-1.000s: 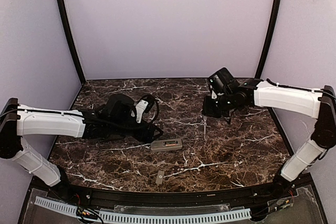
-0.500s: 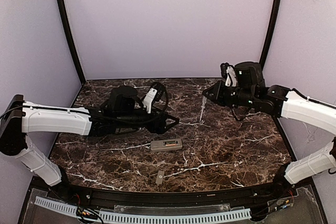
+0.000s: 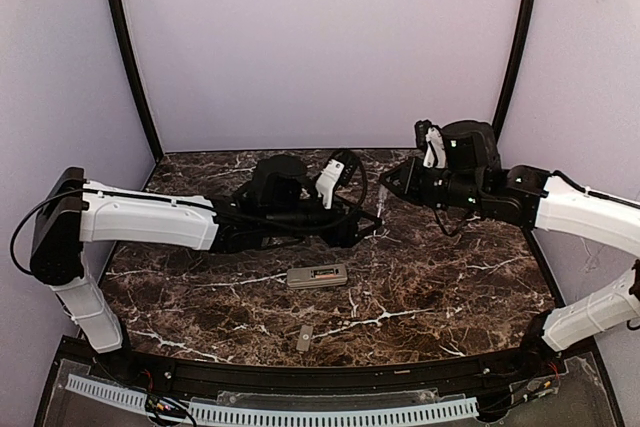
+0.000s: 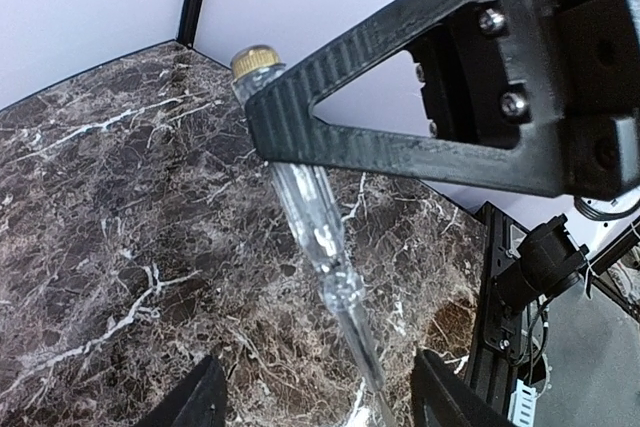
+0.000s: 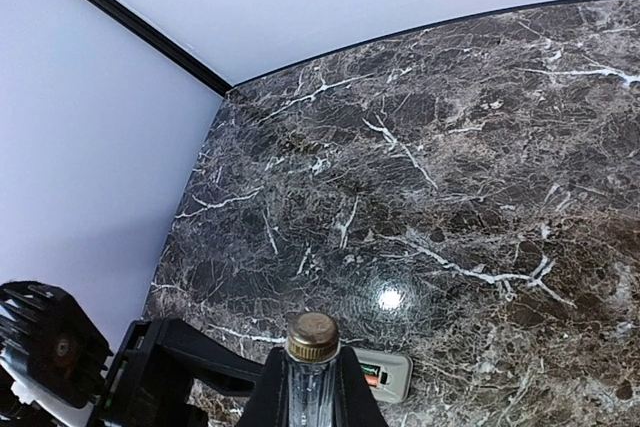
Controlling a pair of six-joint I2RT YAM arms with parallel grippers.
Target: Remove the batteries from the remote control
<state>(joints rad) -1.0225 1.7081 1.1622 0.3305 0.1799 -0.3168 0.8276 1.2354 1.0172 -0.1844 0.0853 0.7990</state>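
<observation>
The remote control (image 3: pixel 317 275) lies grey back up on the marble table, its compartment open. The batteries (image 5: pixel 372 377) sit inside it, one showing orange-red, in the right wrist view. My right gripper (image 3: pixel 392 185) is shut on a clear screwdriver with a brass cap (image 5: pixel 313 337) and holds it above the table, tip down. My left gripper (image 3: pixel 368 224) is open just left of it. In the left wrist view the screwdriver's shaft (image 4: pixel 345 297) runs between my open left fingertips (image 4: pixel 200 397), with no contact seen.
The small flat grey cover piece (image 3: pixel 304 339) lies near the table's front edge, in front of the remote. Black frame posts (image 3: pixel 130 57) stand at the back corners, with lilac walls all round.
My left arm has stretched to the right, bringing its open gripper up to the screwdriver. My right gripper rose and tilted and now holds nearly still. The remote and cover have not moved.
</observation>
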